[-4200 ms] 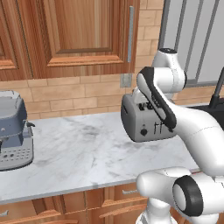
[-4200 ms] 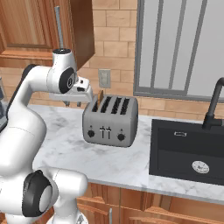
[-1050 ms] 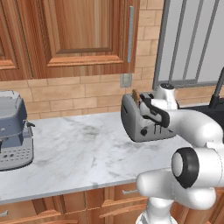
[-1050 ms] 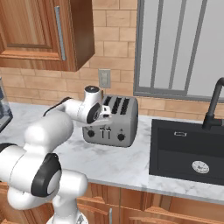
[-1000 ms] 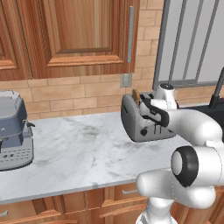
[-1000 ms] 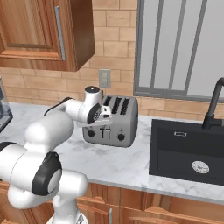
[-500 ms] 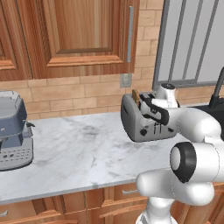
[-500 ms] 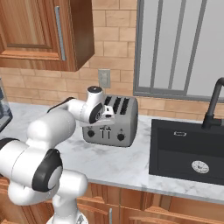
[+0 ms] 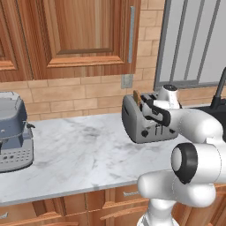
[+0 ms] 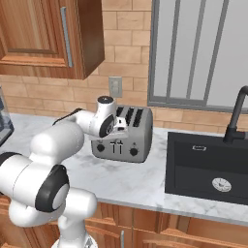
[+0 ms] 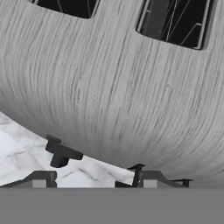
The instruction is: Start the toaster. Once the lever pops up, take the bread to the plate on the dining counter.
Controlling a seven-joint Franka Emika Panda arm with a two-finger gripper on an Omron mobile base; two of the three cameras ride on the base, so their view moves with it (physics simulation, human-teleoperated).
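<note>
Kitchen worktop and its surroundings

White-grey marble worktop below a brick wall; blue-grey coffee machine at far left; wooden wall cabinets above; wall socket on the brick; black sink with black tap at right; grey-barred window behind it.

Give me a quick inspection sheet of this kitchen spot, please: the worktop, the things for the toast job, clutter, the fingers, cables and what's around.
Surface: marble worktop, veined white-grey.
Job's things: toaster stands by the brick wall; bread pokes up from a slot; a lever juts from its face.
Clutter: coffee machine at the far left.
Fingers: gripper hovers over the toaster's front edge; fingers apart, nothing seen between them.
Cables: nothing seen.
Surroundings: wood cabinets above, wall outlet, window, black sink with faucet.
</note>
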